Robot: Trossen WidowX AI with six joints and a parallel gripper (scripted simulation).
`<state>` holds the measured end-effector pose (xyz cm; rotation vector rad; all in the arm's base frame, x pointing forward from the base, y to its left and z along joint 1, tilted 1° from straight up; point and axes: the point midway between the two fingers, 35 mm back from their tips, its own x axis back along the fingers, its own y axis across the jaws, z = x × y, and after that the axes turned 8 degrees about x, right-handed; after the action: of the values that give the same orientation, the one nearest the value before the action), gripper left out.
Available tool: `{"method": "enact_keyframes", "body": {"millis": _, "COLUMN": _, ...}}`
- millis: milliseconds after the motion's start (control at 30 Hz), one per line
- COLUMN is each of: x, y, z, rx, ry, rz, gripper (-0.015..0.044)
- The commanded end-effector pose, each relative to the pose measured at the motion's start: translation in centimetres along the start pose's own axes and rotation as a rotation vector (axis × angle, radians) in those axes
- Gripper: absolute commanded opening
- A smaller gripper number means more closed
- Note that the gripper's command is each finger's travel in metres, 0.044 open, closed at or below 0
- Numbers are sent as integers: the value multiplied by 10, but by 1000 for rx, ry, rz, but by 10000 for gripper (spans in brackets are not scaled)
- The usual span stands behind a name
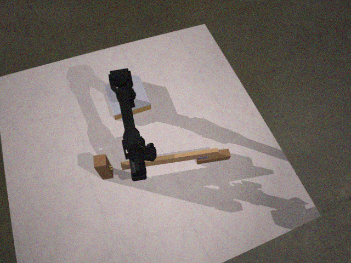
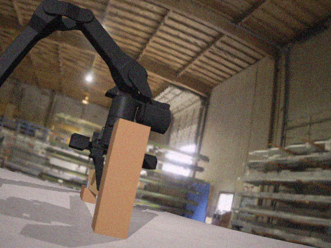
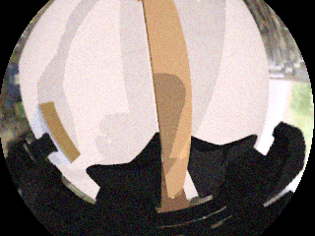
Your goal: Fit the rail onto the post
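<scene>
The long wooden rail (image 1: 181,156) (image 3: 169,54) runs from the footboard block (image 1: 225,154) (image 2: 87,196) towards the post (image 1: 102,166) (image 2: 121,179). Its far end lies at the block's bracket; how fully it is seated is unclear. Its near end points at the post's pegs (image 1: 111,167), with a small gap between rail end and post in the top view. Its height above the table is hard to tell. My gripper (image 3: 165,134) is shut on the rail near its near end, fingers on both sides. In the exterior view the post hides the near end and one finger.
A pale blue panel with a wooden edge (image 1: 140,87) (image 3: 59,132) lies on the table behind the rail, partly under the arm in the top view. The upright post stands close beside the gripper. Arm shadows cross the table.
</scene>
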<state>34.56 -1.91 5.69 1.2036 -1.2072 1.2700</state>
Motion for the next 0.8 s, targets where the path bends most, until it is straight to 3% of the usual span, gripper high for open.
{"method": "enact_keyframes", "body": {"millis": 0, "x": 1, "y": 0, "z": 2, "rx": 1, "ry": 0, "rz": 6, "gripper": 0}}
{"method": "enact_keyframes", "body": {"millis": 767, "x": 0, "y": 1, "z": 9, "rx": 1, "ry": 1, "rz": 5, "gripper": 0}}
